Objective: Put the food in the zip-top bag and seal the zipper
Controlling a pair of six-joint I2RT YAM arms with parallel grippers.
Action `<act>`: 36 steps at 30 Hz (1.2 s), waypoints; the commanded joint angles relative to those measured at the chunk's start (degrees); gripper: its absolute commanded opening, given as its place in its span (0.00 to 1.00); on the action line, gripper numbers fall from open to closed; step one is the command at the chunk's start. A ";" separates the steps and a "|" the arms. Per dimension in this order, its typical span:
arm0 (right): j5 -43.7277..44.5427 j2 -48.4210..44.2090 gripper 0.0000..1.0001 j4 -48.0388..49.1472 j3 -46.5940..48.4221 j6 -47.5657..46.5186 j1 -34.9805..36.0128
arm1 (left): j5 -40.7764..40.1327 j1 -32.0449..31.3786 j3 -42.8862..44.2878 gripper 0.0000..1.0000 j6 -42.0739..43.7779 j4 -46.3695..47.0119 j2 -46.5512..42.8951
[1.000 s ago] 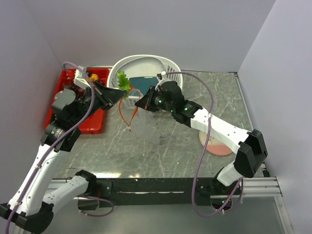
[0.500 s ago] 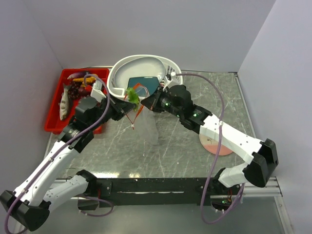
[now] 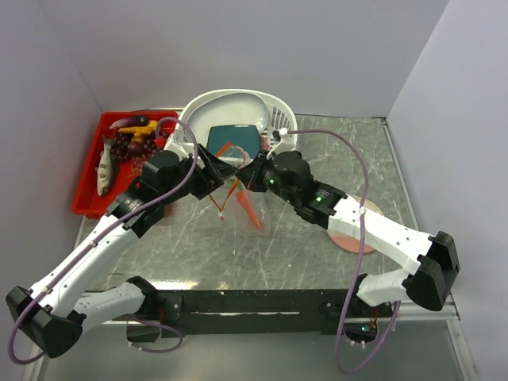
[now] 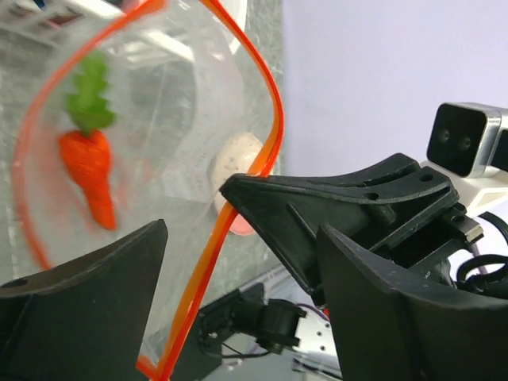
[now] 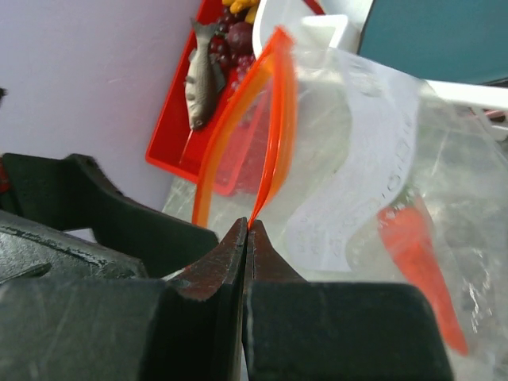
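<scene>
Three views, one shared middle.
Top: high behind the arm bases, looking down over the whole desk (image 3: 302, 246). Left wrist: very near, facing straight into the bag (image 4: 159, 119) at the carrot (image 4: 89, 171). Right wrist: equally near, sighting along the right tool (image 5: 246, 226) onto the same bag and carrot, red tray (image 5: 171, 147) beyond.

red tray (image 3: 86, 205) far-left; white basket (image 3: 238, 100) far-centre; teal dish (image 3: 238, 136) inside it; pink plate (image 3: 346, 240) right

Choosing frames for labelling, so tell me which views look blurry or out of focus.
Top external: sharp and evenly lit. Left wrist: carrot soft behind the crinkly bag. Right wrist: right claw out of focus up close, carrot smeared, fish clearer.
</scene>
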 commanded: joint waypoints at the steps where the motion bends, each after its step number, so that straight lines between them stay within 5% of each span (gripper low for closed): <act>1: 3.41 -2.82 0.00 0.61 -0.06 -1.52 0.30 | -4.94 -0.28 5.88 0.78 6.97 -2.18 -0.56; 3: 3.24 -2.64 0.00 0.00 0.20 -1.52 0.21 | -5.30 -0.28 7.90 0.74 8.56 -4.46 -0.38; 7: 3.15 -4.04 0.00 -1.15 -0.59 -1.79 0.30 | -20.35 -0.19 11.33 0.66 12.43 -10.08 -0.64; 11: 1.22 -6.86 0.00 -2.81 -2.78 -2.31 0.38 | -32.89 2.78 12.13 0.75 14.89 -13.52 -0.91; 16: -0.36 -10.81 0.00 -5.19 -6.12 -3.01 0.47 | -26.76 19.62 7.57 0.77 16.22 -9.31 2.33; 28: -3.27 -16.62 0.00 -8.97 -10.34 -8.19 0.30 | -22.46 42.84 9.66 0.80 23.41 0.18 23.07; 36: -10.73 -14.95 0.00 -7.31 -12.98 -10.05 -4.53 | -25.32 48.06 20.37 0.85 36.14 0.74 41.00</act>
